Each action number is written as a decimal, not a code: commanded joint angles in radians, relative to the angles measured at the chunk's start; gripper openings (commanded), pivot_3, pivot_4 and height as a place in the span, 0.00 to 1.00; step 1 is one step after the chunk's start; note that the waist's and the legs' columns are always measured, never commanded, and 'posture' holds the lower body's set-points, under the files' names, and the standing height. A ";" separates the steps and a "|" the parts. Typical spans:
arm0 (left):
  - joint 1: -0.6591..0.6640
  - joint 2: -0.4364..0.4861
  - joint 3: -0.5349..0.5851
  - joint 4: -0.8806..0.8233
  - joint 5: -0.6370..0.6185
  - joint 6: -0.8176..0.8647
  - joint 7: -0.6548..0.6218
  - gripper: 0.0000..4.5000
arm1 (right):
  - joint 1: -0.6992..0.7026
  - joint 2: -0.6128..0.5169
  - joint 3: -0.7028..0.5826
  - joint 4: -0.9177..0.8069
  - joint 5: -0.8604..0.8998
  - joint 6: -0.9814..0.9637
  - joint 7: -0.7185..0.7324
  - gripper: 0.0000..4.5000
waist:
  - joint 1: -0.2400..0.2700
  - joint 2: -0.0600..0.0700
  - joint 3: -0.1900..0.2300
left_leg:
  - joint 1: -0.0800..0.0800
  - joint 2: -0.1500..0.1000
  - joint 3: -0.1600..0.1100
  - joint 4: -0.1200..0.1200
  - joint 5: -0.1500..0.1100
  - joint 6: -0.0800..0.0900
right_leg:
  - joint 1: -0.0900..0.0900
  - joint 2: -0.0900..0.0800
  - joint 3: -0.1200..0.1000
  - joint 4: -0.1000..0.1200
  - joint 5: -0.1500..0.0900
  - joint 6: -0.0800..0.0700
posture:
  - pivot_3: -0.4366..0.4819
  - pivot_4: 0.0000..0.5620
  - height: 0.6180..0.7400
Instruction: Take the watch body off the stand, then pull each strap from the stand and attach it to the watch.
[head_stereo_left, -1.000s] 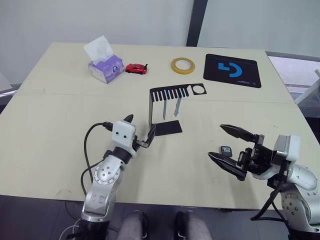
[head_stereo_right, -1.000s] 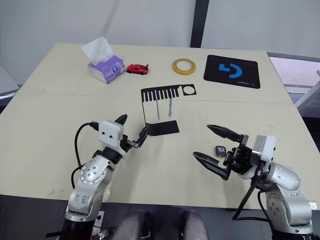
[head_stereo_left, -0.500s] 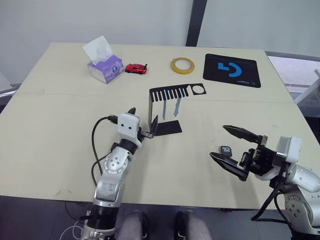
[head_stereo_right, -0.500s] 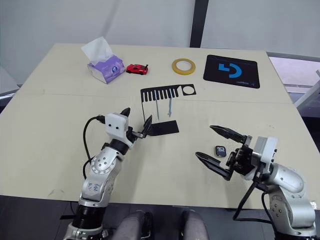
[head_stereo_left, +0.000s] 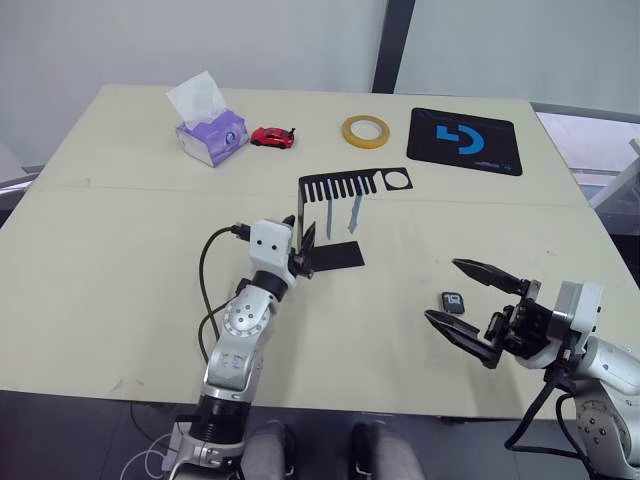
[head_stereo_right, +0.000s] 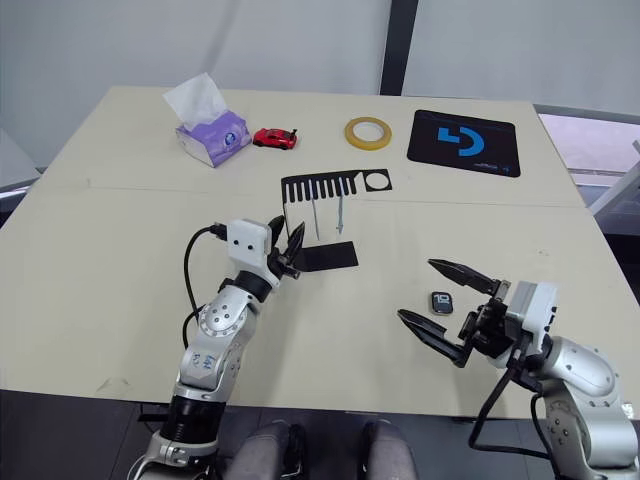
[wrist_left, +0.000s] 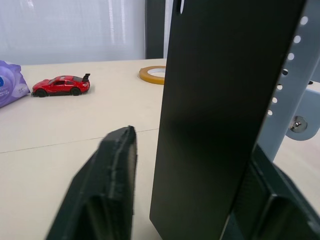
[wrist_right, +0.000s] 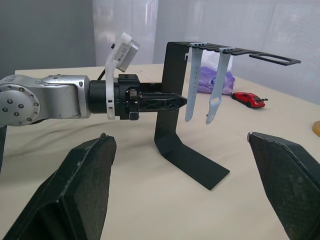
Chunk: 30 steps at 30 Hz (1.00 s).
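Table (head_stereo_left: 120, 220): left tool (head_stereo_left: 303, 245) straddles stand (head_stereo_left: 303, 215) upright.

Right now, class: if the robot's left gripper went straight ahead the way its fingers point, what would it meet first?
The left gripper would most likely meet the upright back plate of the black stand. Its open fingers already straddle that plate, so contact looks immediate, though exact depth is unclear.
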 joint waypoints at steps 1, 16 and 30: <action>-0.026 -0.007 -0.018 -0.020 -0.007 -0.018 -0.028 0.10 | 0.033 -0.001 -0.041 -0.041 0.002 -0.021 -0.020 1.00 | 0.000 0.000 0.000 | 0.000 0.000 0.000 0.000 0.000 -0.001 | 0.000 0.000 0.000 0.000 0.000 0.000 | 0.48 0.27 1.00; -0.006 0.011 0.050 -0.136 0.077 0.104 0.093 0.01 | 0.105 0.045 0.016 -0.171 -0.095 0.089 -0.276 1.00 | -0.001 0.000 0.000 | -0.001 0.000 0.000 -0.001 0.001 -0.001 | -0.001 0.000 0.000 0.000 0.000 0.000 | 0.48 0.27 1.00; -0.010 -0.052 0.043 -0.109 0.105 0.122 0.172 0.01 | -0.154 0.227 0.386 -0.319 -0.343 0.404 -0.689 1.00 | -0.003 -0.001 0.000 | -0.004 0.001 0.000 0.000 0.001 -0.003 | -0.004 0.000 0.000 0.001 0.000 0.000 | 0.48 0.27 1.00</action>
